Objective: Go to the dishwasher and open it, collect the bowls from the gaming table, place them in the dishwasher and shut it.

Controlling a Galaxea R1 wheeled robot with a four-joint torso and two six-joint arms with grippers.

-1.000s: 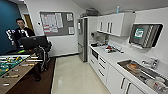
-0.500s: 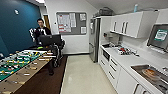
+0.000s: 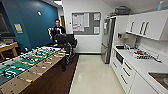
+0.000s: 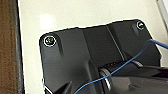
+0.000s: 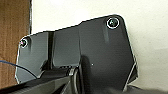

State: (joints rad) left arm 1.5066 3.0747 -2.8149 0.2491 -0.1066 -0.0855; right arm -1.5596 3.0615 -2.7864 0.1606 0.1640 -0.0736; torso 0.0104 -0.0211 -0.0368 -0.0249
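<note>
Along the kitchen counter the view has swung left, foosball table sliding right (camera turning); dishwasher not made out yet, and each claw's state I cannot tell.

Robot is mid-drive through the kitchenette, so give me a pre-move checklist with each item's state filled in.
1. Pale floor lane ahead between football table and cabinets: ok, nothing lying in it.
2. Table-football table on the robot's left side: ok, apart from the lane.
3. Person at the far end beside a dark office chair: ok, off the lane.
4. Dishwasher located: cannot tell; white lower cabinets and a steel fridge show, no steel under-counter front is made out.
5. Gripper fingers: cannot tell in the wrist views.
</note>
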